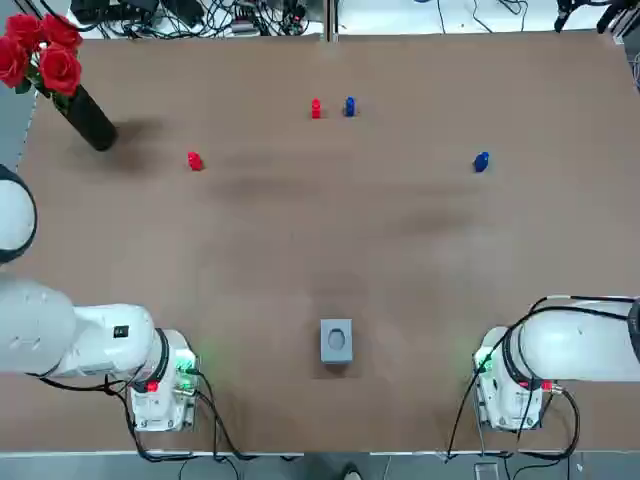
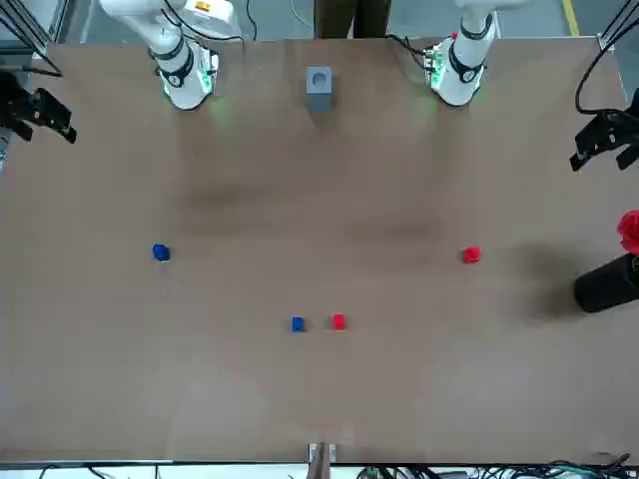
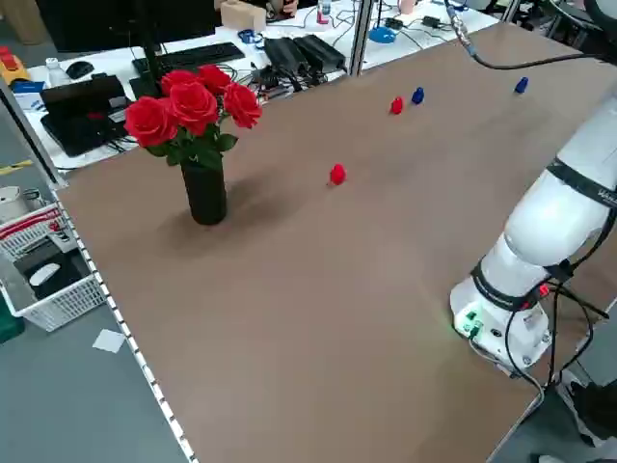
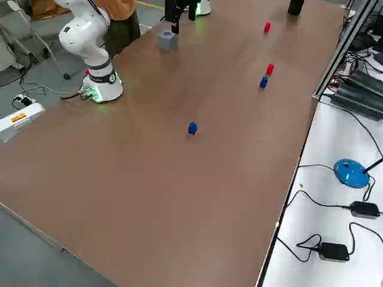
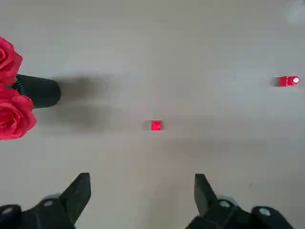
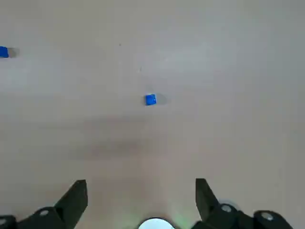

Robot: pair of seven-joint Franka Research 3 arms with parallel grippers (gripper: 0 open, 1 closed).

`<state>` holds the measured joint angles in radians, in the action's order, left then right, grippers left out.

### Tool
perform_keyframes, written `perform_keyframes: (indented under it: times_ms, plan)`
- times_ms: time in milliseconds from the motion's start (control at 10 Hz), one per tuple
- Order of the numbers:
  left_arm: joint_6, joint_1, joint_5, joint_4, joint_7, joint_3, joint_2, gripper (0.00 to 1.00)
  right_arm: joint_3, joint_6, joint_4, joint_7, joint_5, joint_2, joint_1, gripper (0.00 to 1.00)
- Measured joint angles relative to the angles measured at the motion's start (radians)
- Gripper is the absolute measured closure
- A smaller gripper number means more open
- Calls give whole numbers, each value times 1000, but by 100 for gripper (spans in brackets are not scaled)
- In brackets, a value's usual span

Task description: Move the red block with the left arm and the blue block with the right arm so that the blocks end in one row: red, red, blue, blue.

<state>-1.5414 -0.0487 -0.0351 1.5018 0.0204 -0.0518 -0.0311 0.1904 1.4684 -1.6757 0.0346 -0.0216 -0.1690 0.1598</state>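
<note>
Four small blocks lie on the brown table (image 1: 330,250). One red block (image 1: 194,161) is off to the left, and a second red block (image 1: 316,109) sits beside a blue block (image 1: 349,106) at the far middle. Another blue block (image 1: 481,161) lies alone to the right. My left gripper (image 5: 143,195) hangs open high above the lone red block (image 5: 156,125). My right gripper (image 6: 141,198) is open too, high over the lone blue block (image 6: 150,99). Neither gripper holds anything. In the front view, both grippers (image 2: 606,140) (image 2: 38,110) show at the table's sides.
A black vase of red roses (image 1: 85,115) stands at the far left corner. A small grey box (image 1: 336,340) sits near the front edge between the arm bases (image 1: 165,385) (image 1: 510,385). Cables and desk clutter lie beyond the far edge.
</note>
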Motion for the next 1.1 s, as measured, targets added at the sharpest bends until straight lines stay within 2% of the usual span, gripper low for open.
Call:
perform_keyframes:
  times_ms: [500, 600, 900, 1100]
  plan:
    - [2, 1, 0, 13, 0, 0, 1, 3, 4, 3, -3, -23, -22, -8, -9, 0]
    - [3, 1, 0, 22, 0, 0, 4, 4, 4, 23, -23, -23, -22, -9, -10, 0]
    - [-42, 2, 0, 58, 0, 0, 51, 4, 4, 198, -189, -23, -22, -9, -10, 0]
    - [-185, 3, 0, 140, 0, 0, 71, 5, 4, 386, -339, -23, -22, -9, -10, 0]
